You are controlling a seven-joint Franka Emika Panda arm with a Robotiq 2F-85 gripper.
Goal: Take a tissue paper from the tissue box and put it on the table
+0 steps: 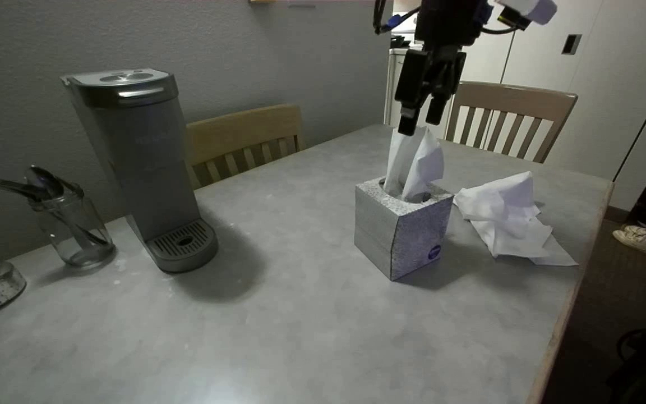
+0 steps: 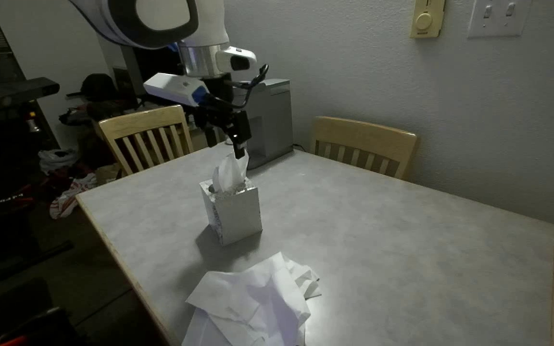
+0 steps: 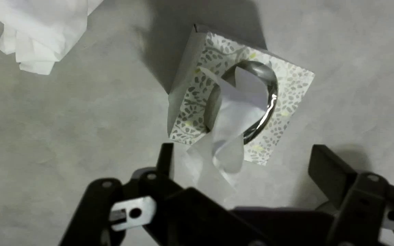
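Above tissue box, tool, jaws apart; tissue paper, base hidden inside; loose tissues cropped in wrist view.

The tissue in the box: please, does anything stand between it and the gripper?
Nothing visible does. In the wrist view, the tissue sticks up from the tissue box toward the open gripper with no object between. The crumpled white paper lies off to the side on the table.

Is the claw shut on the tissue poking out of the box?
No: the wrist view shows the claw open, its fingers spread wide apart and not pinching the tissue poking out of the box.
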